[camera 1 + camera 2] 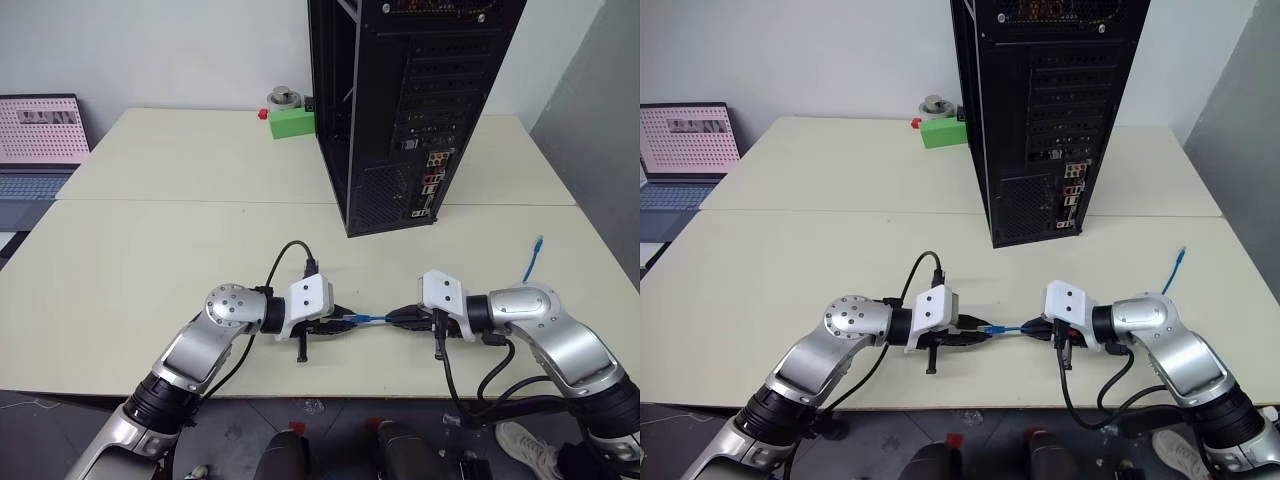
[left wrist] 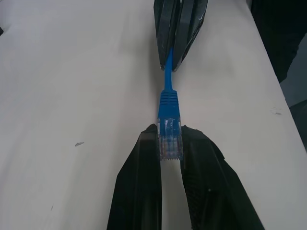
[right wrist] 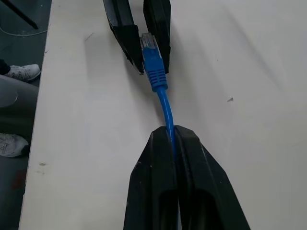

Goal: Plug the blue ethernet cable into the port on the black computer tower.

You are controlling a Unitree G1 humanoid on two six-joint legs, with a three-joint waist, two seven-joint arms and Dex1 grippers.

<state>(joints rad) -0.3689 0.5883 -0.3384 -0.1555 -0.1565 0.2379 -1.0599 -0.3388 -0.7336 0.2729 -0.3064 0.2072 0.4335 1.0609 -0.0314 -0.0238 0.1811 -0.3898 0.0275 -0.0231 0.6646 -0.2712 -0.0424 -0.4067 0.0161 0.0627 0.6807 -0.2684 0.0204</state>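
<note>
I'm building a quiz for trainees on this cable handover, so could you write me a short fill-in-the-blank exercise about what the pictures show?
1. The left gripper is shut on the clear ____ at the end of the blue ethernet cable.
2. The right gripper is shut on the cable's thin ____ cord.
3. The black computer tower stands on the ____, beyond both grippers.
4. Beside the tower sits a small ____ block.

Missing words: plug; blue; table; green

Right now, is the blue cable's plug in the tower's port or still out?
Out. The blue ethernet cable has its plug pinched in the left gripper above the table, well short of the black computer tower.
</note>
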